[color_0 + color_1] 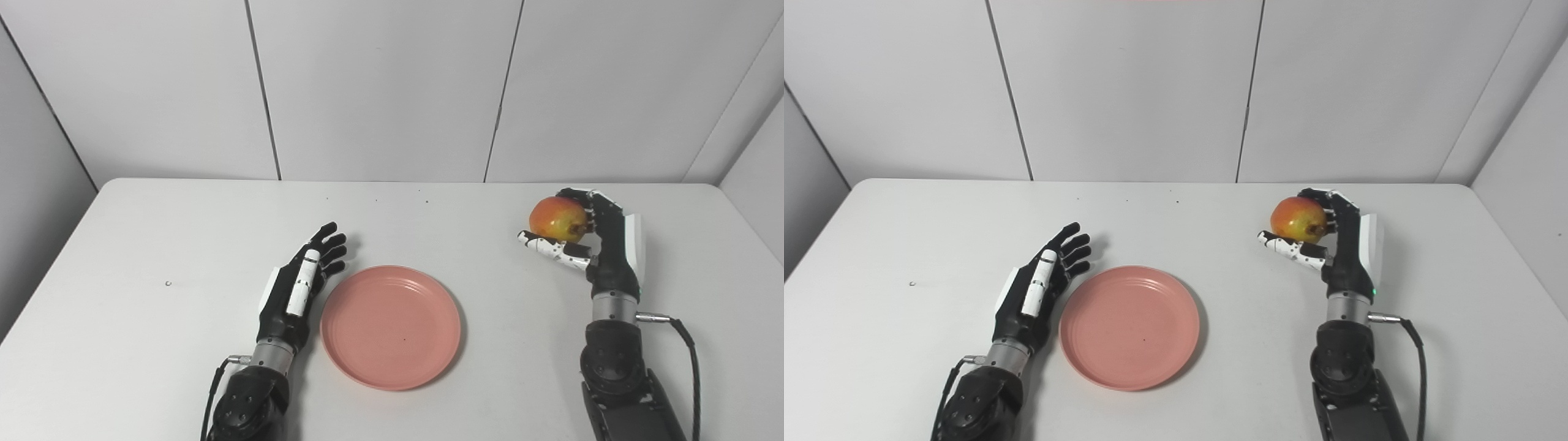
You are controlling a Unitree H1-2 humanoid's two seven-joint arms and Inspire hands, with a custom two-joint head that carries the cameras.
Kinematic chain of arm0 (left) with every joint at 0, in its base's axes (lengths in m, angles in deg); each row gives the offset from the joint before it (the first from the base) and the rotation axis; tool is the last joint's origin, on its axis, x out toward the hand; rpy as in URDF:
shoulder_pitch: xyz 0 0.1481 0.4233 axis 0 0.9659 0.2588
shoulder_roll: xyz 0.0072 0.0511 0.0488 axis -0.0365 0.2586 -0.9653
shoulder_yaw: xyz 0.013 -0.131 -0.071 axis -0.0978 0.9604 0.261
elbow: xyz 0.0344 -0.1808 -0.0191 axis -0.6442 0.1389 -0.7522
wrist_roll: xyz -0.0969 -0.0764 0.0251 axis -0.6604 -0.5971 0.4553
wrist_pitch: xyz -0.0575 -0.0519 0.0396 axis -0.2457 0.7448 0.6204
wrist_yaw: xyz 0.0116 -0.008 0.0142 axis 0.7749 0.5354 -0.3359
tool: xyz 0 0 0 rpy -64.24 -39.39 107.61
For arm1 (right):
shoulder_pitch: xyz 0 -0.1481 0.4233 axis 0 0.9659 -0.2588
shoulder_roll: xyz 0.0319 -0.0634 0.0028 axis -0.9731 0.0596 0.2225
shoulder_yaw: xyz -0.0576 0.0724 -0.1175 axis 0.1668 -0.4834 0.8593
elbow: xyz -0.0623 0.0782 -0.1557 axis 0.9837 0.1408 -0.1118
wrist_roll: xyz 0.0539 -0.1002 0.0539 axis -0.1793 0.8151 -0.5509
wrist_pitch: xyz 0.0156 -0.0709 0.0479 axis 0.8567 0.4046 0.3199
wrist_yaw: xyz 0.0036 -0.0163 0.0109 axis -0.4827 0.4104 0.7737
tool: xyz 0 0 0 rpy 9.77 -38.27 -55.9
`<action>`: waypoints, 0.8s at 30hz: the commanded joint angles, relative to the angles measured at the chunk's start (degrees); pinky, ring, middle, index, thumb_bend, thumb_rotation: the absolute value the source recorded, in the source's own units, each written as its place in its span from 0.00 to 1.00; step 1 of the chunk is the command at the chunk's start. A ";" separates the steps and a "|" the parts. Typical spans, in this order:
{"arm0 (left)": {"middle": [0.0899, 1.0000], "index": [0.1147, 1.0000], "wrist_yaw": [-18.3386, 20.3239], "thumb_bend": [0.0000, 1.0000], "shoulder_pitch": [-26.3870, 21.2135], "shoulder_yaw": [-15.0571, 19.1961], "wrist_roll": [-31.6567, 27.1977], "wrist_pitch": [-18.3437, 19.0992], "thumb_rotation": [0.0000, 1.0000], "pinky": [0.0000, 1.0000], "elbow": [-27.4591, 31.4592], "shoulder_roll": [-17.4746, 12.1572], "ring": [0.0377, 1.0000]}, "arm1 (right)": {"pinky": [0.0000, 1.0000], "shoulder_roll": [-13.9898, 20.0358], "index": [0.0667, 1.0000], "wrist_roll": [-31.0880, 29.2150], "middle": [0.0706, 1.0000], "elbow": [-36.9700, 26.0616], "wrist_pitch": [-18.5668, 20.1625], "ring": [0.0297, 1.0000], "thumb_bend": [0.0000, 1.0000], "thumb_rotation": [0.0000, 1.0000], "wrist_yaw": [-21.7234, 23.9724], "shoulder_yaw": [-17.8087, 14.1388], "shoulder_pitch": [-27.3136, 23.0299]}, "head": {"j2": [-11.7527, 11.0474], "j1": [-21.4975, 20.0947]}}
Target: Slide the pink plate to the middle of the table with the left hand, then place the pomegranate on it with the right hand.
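While counted: one pink plate (391, 326), one pomegranate (557, 219).
Plate: nothing held, lower centre of counter (153, 245).
Right hand (597, 239): fingers closed around pomegranate.
Left hand (300, 285): fingers spread, nothing grasped.

A pink plate (391, 326) lies flat near the middle of the white desk (153, 245). The left hand (300, 288) rests just beside its left rim, fingers apart. Well to the right, the right hand (588, 236) grips a pomegranate (557, 219).

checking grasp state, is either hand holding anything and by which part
The right hand holds the pomegranate around its sides, thumb beneath. The left hand holds nothing.
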 commanded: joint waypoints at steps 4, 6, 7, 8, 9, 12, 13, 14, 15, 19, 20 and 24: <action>0.83 0.81 -0.05 0.34 -0.52 0.09 -0.09 0.19 0.92 0.83 1.47 0.29 0.85 | 0.41 -1.34 0.49 1.30 0.46 -3.25 -2.37 0.41 0.52 0.00 1.08 1.31 -1.01 | -0.02 0.07; 0.83 0.81 -0.10 0.34 -0.56 0.11 -0.11 0.13 0.92 0.83 1.39 0.34 0.85 | 0.39 -1.68 0.49 1.75 0.46 -3.42 -3.39 0.40 0.51 0.00 1.56 2.18 -0.60 | 0.01 0.10; 0.83 0.81 -0.11 0.34 -0.57 0.09 -0.05 -0.07 0.92 0.83 1.30 0.34 0.85 | 0.39 -1.85 0.50 1.87 0.46 -3.37 -3.79 0.40 0.51 0.00 1.89 2.69 -0.39 | 0.00 0.08; 0.83 0.81 -0.12 0.34 -0.58 0.07 0.00 -0.22 0.92 0.83 1.24 0.33 0.85 | 0.38 -1.97 0.50 1.94 0.45 -3.33 -4.02 0.39 0.51 0.00 2.12 3.04 -0.26 | 0.00 0.08; 0.83 0.81 -0.07 0.33 -0.58 0.02 0.02 -0.22 0.92 0.83 1.26 0.30 0.85 | 0.38 -2.11 0.50 2.10 0.45 -3.41 -3.85 0.39 0.51 0.00 2.37 3.35 -0.12 | 0.03 0.14; 0.83 0.81 0.01 0.33 -0.56 -0.13 0.19 -0.20 0.94 0.83 1.35 0.18 0.85 | 0.37 -2.52 0.50 4.29 0.46 -4.28 -2.08 0.38 0.51 0.00 2.99 4.74 0.43 | 0.05 0.19; 0.83 0.81 -0.17 0.33 -0.57 -0.17 0.46 -0.10 0.94 0.83 1.42 0.16 0.85 | 0.36 -2.68 0.50 4.71 0.46 -4.44 -2.39 0.38 0.51 0.00 3.37 5.39 0.62 | 0.13 0.24; 0.83 0.81 -0.31 0.33 -0.58 -0.18 0.65 -0.02 0.95 0.83 1.48 0.16 0.84 | 0.37 -2.80 0.50 4.92 0.46 -4.53 -2.75 0.39 0.51 0.00 3.68 5.76 0.73 | 0.13 0.24; 0.83 0.81 -0.37 0.33 -0.59 -0.13 0.69 0.02 0.94 0.83 1.49 0.19 0.84 | 0.38 -2.97 0.49 4.91 0.46 -4.59 -3.02 0.39 0.51 0.00 3.92 5.99 0.81 | 0.15 0.18; 0.82 0.80 -0.32 0.33 -0.57 0.05 0.44 0.34 0.93 0.82 1.67 0.35 0.84 | 0.39 -4.08 0.48 3.51 0.46 -4.94 -4.91 0.40 0.51 0.00 5.31 7.22 1.35 | 0.20 0.21; 0.82 0.81 -0.26 0.33 -0.57 0.12 0.24 0.38 0.93 0.83 1.65 0.41 0.84 | 0.40 -4.35 0.48 3.28 0.46 -4.95 -5.57 0.40 0.51 0.00 5.62 7.57 1.47 | 0.21 0.19; 0.82 0.80 -0.24 0.33 -0.63 0.20 0.05 0.58 0.91 0.83 1.57 0.50 0.84 | 0.42 -4.86 0.48 3.53 0.46 -4.60 -7.55 0.41 0.51 0.00 6.40 8.95 1.65 | 0.15 0.10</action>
